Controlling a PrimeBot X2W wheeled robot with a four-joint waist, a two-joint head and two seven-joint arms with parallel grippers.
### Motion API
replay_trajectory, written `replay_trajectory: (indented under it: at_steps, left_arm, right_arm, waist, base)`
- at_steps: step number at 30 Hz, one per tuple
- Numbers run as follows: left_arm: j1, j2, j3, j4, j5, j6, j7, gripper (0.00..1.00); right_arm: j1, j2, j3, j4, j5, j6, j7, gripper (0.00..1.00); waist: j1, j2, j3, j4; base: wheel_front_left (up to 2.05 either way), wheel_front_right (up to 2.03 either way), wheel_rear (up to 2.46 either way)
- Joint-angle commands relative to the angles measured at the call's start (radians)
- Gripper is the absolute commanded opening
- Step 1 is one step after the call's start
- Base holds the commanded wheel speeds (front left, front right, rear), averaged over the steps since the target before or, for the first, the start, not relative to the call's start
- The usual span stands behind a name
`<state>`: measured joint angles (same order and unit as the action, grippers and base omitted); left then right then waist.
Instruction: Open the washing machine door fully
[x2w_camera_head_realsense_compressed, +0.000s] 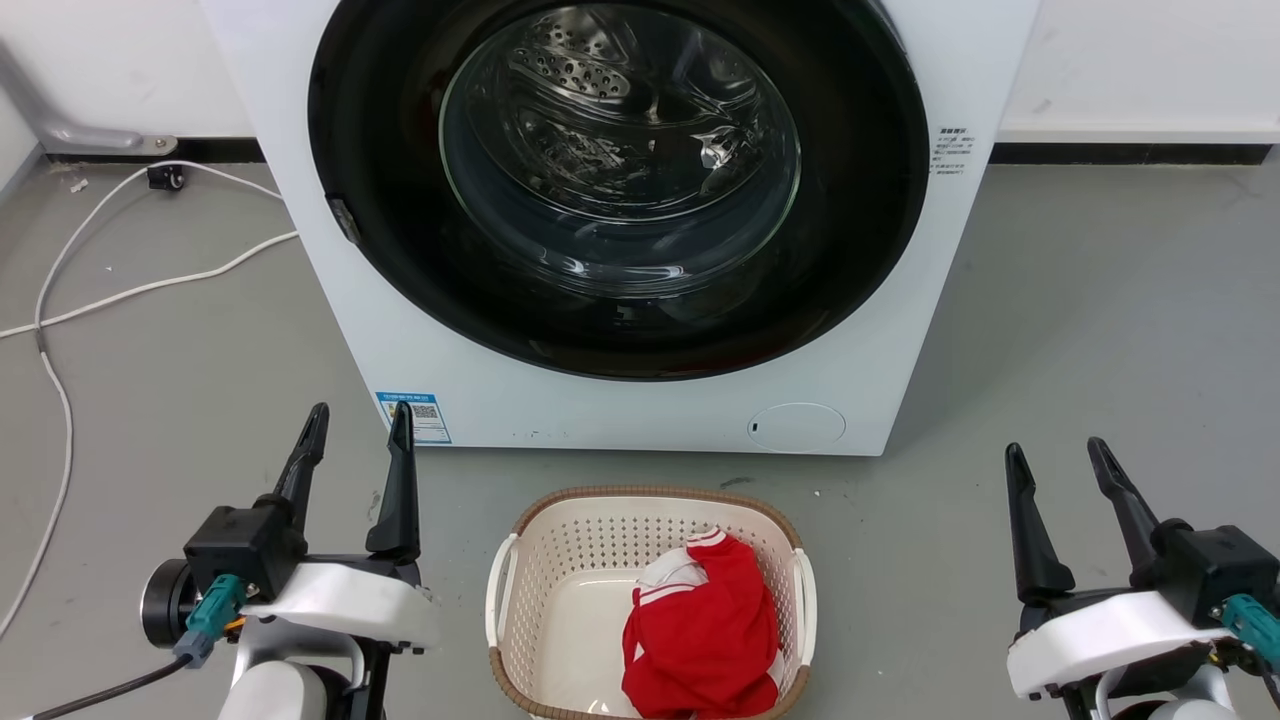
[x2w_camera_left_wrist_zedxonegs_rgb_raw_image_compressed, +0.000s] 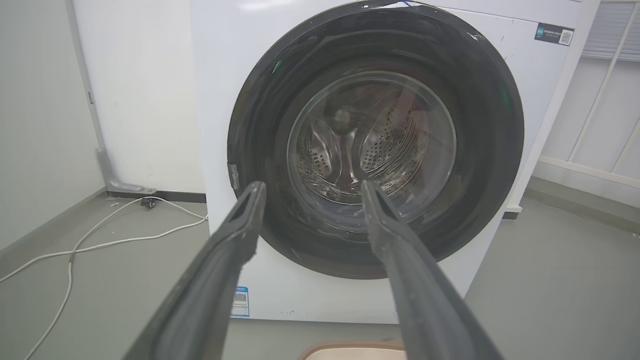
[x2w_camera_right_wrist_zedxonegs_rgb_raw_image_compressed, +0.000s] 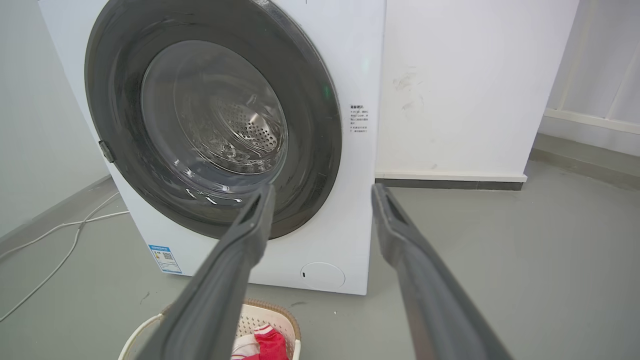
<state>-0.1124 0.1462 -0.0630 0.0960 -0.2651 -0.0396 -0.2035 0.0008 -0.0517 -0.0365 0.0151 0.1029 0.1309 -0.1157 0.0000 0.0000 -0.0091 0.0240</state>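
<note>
Head view: where's the washing machine door (x2w_camera_head_realsense_compressed: 380, 250)?
— Upper centre, shut. A grey tab (x2w_camera_head_realsense_compressed: 342, 222) sits on its left rim, above the left gripper (x2w_camera_head_realsense_compressed: 360, 410). The right gripper (x2w_camera_head_realsense_compressed: 1056, 447) is lower right. Both are spread, empty.
Left wrist view?
— Tab left of centre; left arm looks nearer.
Right wrist view?
— Tab far left.

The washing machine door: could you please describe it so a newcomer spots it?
The white washing machine stands behind the laundry basket. The washing machine door fills its front: a glossy black disc with a bulging glass window, unlike the perforated steel drum inside.
</note>
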Motion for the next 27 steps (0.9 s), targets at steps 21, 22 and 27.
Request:
replay_trajectory:
  at_steps: [21, 22, 27]
  left_arm:
    - [-0.018, -0.011, -0.004, -0.003, 0.152, -0.02, -0.047, 1.0]
    - [-0.018, -0.012, -0.003, -0.003, 0.16, -0.021, -0.049, 1.0]
    - [-0.014, -0.018, 0.001, -0.002, 0.188, -0.027, -0.057, 1.0]
  right_arm:
    - [0.013, 0.002, 0.007, -0.005, -0.146, 0.0, -0.039, 1.0]
    - [0.013, 0.002, 0.007, -0.005, -0.152, 0.0, -0.039, 1.0]
    - [0.017, 0.002, 0.007, -0.005, -0.18, 0.0, -0.048, 1.0]
  waist:
    - [0.0, 0.0, 0.002, 0.004]
    - [0.0, 0.0, 0.003, 0.004]
    - [0.0, 0.0, 0.004, 0.004]
  base:
    - [0.0, 0.0, 0.0]
    - [0.0, 0.0, 0.0]
    - [0.0, 0.0, 0.0]
